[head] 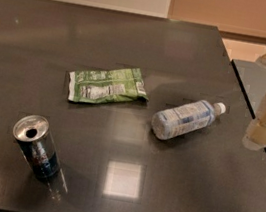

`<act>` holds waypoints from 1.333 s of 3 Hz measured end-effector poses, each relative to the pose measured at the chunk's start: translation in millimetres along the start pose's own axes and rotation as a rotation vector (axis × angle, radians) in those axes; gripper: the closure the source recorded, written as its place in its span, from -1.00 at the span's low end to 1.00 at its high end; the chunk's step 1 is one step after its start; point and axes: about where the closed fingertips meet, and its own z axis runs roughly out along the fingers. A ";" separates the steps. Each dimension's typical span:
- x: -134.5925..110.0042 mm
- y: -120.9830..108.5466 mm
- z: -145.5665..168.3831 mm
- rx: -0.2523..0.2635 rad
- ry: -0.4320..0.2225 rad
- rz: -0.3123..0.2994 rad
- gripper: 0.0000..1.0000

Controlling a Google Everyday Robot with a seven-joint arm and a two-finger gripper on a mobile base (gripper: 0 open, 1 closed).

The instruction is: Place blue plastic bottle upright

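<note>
The blue plastic bottle (185, 119) lies on its side on the dark table (132, 47), right of centre. Its white cap points to the upper right and its base faces the lower left. It is clear and bluish with a white-and-blue label. My gripper (265, 126) hangs at the right edge of the view, above the table's right edge, to the right of the bottle and apart from it. It holds nothing that I can see.
A green snack bag (107, 85) lies flat left of the bottle. A dark blue drink can (36, 146) with a silver top stands at the front left. The table's right edge (253, 113) runs diagonally just beside the gripper.
</note>
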 end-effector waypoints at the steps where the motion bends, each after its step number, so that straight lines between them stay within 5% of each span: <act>1: 0.0 0.0 0.0 0.000 0.000 0.000 -1.00; 4: -19.1 -23.0 19.7 -0.048 -0.044 -0.103 -1.00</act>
